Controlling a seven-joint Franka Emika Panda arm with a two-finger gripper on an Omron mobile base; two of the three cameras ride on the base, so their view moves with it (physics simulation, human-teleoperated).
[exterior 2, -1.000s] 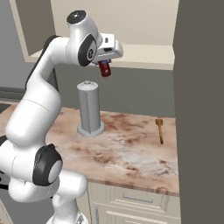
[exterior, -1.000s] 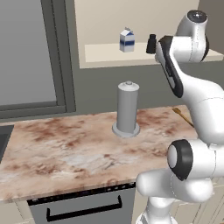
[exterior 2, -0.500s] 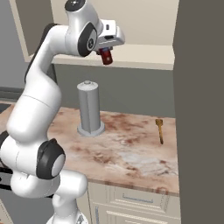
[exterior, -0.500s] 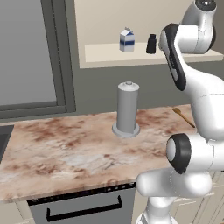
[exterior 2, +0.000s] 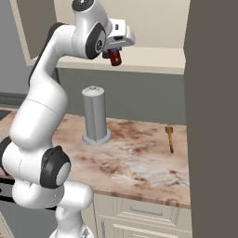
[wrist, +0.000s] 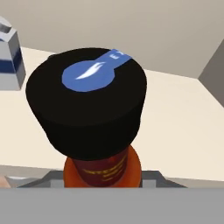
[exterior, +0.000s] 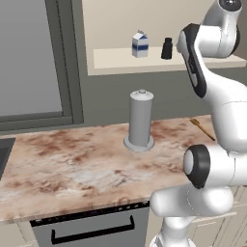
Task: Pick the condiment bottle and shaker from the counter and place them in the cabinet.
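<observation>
Two fingers of my gripper (exterior 2: 114, 53) are clamped on the condiment bottle (exterior 2: 115, 57), which hangs in the air level with the front of the cabinet (exterior 2: 153, 59), just above its pale shelf board. In the right base view I see the bottle's dark red body poking out below the white hand. In the hand view its black cap (wrist: 87, 103) with a blue mark on top looms close in front of me, the red-brown neck under it, with the shelf spreading out behind.

The shaker (exterior: 167, 48) already stands upright on the cabinet shelf, just to the right of a blue-and-white milk carton (exterior: 140, 44); the two are near each other but apart. From the hand view I catch a corner of that carton (wrist: 9, 61) at the left edge.

Below, on the counter (exterior: 72, 164), a tall grey cylinder (exterior: 140, 121) stands upright on a round base near the back wall. To its right, well apart, a small wooden utensil (exterior 2: 169, 138) lies flat on the stone. A tall grey framed panel (exterior: 34, 62) rises behind the counter's left end, and a dark appliance front with a handle (exterior: 91, 230) sits under the counter edge.
</observation>
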